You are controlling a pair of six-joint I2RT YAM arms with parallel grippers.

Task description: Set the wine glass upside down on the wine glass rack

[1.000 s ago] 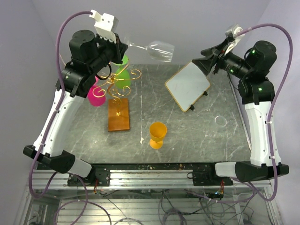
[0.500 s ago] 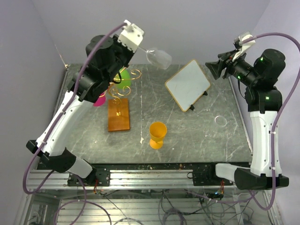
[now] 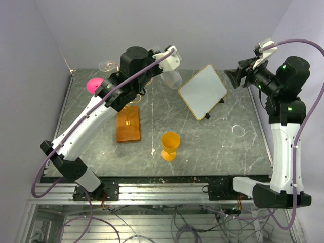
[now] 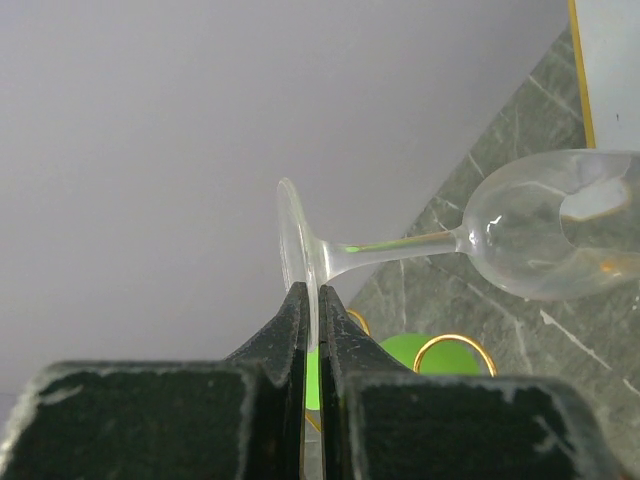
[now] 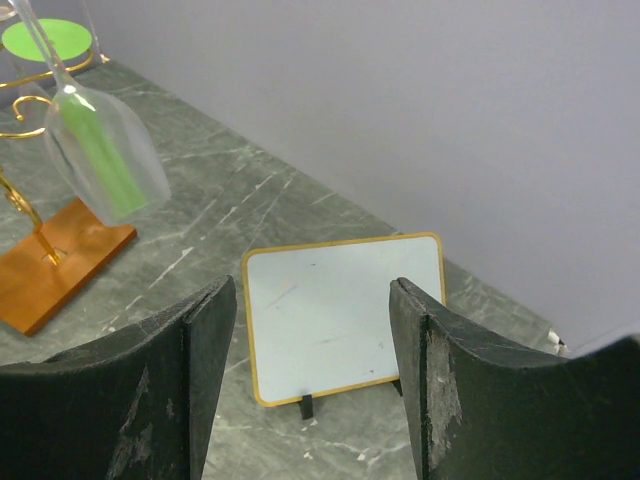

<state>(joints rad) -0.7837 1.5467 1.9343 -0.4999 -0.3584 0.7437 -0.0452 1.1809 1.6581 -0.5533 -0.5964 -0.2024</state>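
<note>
My left gripper [image 3: 166,62] is shut on the foot of a clear wine glass [image 3: 173,79], held in the air just right of the rack. In the left wrist view the fingers [image 4: 300,330] pinch the thin foot of the wine glass [image 4: 545,235], and the stem runs sideways to the bowl. From the right wrist view the glass [image 5: 100,150] hangs tilted, bowl down. The rack's wooden base [image 3: 128,123] shows; its gold wire [image 4: 455,345] is mostly hidden under my left arm. My right gripper [image 3: 236,77] hovers open at the back right, holding nothing.
A small whiteboard [image 3: 202,91] stands on its easel between the arms. An orange goblet [image 3: 170,145] stands near the front centre. A pink glass [image 3: 93,85] and a green one [image 4: 420,352] hang on the rack. Another clear glass [image 3: 107,66] is at the back left; a ring [image 3: 238,129] lies at right.
My left arm has swung right over the rack and turned the glass from lying sideways to bowl down. The right arm has moved out to the right and sunk slightly.
</note>
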